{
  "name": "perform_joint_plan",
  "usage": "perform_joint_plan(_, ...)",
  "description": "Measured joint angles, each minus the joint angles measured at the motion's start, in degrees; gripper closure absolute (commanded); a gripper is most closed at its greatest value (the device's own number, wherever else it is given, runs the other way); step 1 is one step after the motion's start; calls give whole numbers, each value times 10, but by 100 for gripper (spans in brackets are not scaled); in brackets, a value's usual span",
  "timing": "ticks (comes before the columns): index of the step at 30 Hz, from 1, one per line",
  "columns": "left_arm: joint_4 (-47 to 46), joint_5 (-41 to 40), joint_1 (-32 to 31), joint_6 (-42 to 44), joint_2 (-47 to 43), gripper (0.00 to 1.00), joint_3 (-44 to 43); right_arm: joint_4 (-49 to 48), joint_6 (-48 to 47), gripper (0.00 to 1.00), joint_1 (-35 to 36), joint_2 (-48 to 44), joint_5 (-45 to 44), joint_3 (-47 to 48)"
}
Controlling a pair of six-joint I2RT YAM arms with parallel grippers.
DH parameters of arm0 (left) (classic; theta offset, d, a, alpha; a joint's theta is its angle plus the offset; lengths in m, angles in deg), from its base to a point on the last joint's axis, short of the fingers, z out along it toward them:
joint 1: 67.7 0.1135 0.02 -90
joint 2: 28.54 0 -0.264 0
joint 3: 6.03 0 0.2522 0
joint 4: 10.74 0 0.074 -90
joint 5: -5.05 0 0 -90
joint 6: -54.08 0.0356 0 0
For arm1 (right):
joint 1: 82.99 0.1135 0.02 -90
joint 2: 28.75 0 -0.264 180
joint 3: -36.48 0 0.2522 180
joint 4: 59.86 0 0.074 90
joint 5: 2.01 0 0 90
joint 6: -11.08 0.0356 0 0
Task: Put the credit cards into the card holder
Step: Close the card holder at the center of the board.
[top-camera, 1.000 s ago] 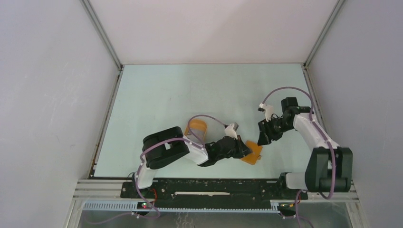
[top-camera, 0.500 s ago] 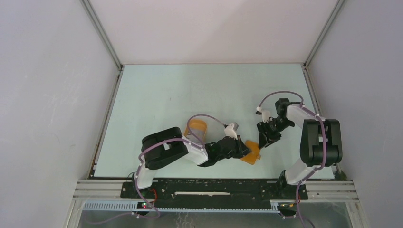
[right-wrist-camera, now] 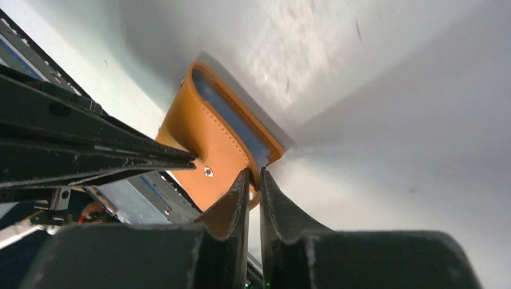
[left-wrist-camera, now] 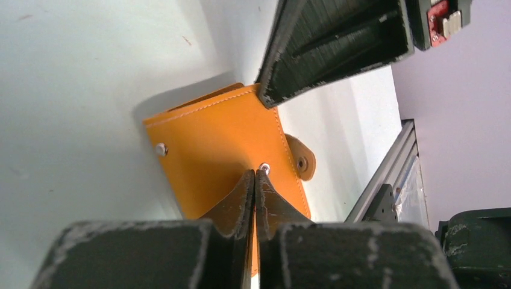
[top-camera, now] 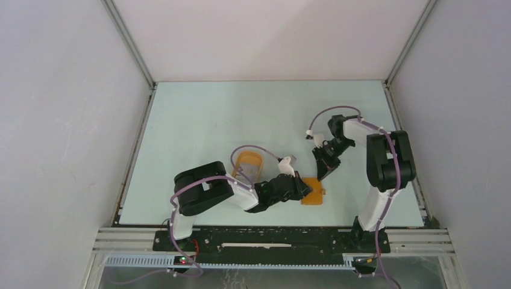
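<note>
The orange card holder (top-camera: 314,194) lies folded on the table near the front edge. In the left wrist view it (left-wrist-camera: 223,150) shows its stitched outer face, two snaps and the round closure tab (left-wrist-camera: 300,158). My left gripper (top-camera: 304,191) is shut, its tips (left-wrist-camera: 255,175) resting on that face. My right gripper (top-camera: 321,173) is shut to a narrow slit at the holder's far corner (right-wrist-camera: 254,176). The right wrist view shows the holder (right-wrist-camera: 202,144) slightly agape with blue-grey lining (right-wrist-camera: 232,117). Grey credit cards are visible in the orange tray.
An oval orange rimmed tray (top-camera: 249,164) stands left of the holder, just behind my left forearm. The metal rail at the table's front edge (left-wrist-camera: 391,174) runs close to the holder. The enclosure's side walls stand left and right.
My right gripper has shifted left and slightly away along the holder's far edge as its arm folded upright. The holder and my left gripper have slid slightly left.
</note>
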Motion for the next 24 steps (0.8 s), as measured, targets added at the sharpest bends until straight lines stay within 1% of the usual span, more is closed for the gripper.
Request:
perform_joint_plan(6,-26,-7,16,-4,-11,91,30,30,1,87,71,73,-9,114)
perform_joint_plan(7,-33,-7,20,-5,-11,90,35,34,1,85,80,82,-11,132)
perform_joint_plan(10,-48,-7,33,-6,-13,86,47,36,-3,74,107,94,-20,178)
perform_joint_plan(12,-54,-5,37,-5,-17,84,54,26,-6,69,113,87,-30,191)
perform_joint_plan(14,-55,-6,37,-4,-21,84,57,14,-11,66,111,67,-46,192)
perform_joint_plan(17,-53,-5,38,1,-24,84,60,-7,-17,62,104,-2,-73,172)
perform_joint_plan(18,-53,-4,39,3,-26,84,61,-16,-20,56,102,-35,-81,158)
perform_joint_plan(19,-53,-4,39,6,-27,84,63,-28,-24,46,101,-80,-89,137)
perform_joint_plan(20,-53,-3,39,8,-29,84,64,-42,-27,30,101,-122,-96,118)
perform_joint_plan(21,-53,-2,40,11,-29,84,66,-64,-31,9,101,-174,-102,90)
perform_joint_plan(22,-54,-1,40,14,-30,85,66,-88,-37,1,101,-242,-102,57)
perform_joint_plan(24,-56,0,40,19,-30,85,66,-119,-39,0,97,-337,-83,12)
